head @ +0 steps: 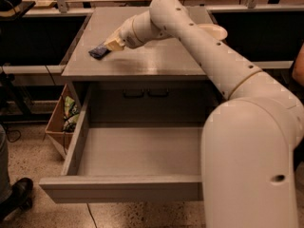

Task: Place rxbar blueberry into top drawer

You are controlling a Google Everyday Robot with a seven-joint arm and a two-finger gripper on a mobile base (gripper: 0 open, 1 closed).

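The rxbar blueberry (pixel 98 51), a small dark blue wrapped bar, is at the left of the grey cabinet's flat top (pixel 156 63). My gripper (pixel 109 47) reaches in from the right and is opening by the bar's right end, with the bar lying on the surface. The top drawer (pixel 122 189) is pulled fully out below the cabinet top, and its grey inside holds nothing. My arm crosses the cabinet from the lower right and hides the drawer's right side.
A pale bowl (pixel 216 31) stands at the cabinet top's back right, partly behind my arm. A cardboard box (pixel 56 122) with packets sits on the floor left of the drawer. A person's shoe (pixel 17 194) is at the lower left.
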